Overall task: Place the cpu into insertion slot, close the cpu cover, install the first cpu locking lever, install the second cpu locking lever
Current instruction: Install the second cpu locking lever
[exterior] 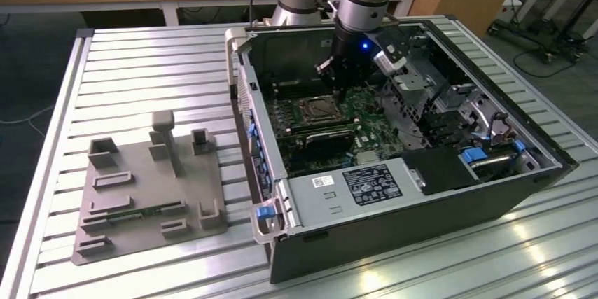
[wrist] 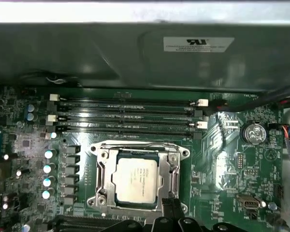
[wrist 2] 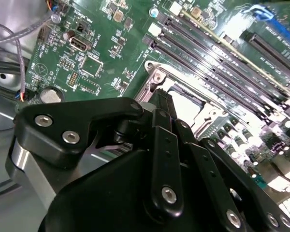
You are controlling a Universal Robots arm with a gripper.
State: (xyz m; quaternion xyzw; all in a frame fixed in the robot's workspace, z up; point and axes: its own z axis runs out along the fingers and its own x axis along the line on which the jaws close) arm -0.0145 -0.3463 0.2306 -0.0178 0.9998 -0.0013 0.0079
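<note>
While the arm reaches down into the open computer case [exterior: 411, 173] on the slatted metal table [exterior: 150, 68], its jaws [exterior: 337, 87] hang just above the green motherboard [wrist: 222, 159], close over the near edge of the insertion slot [wrist: 137, 176]. The jaws are together; in the second wrist view the black linkage of the gripper [wrist 2: 159, 101] crowds in front of the socket. The cpu [wrist: 136, 180] already sits flat in the slot, its pale metal top showing through the square window of the cpu cover [wrist: 170, 169], which lies down over it. Long black memory slots [wrist: 128, 113] run alongside the socket, on the side away from the jaws. On the table, to the exterior view's left of the case, stands a grey moulded fixture tray [exterior: 150, 194].
</note>
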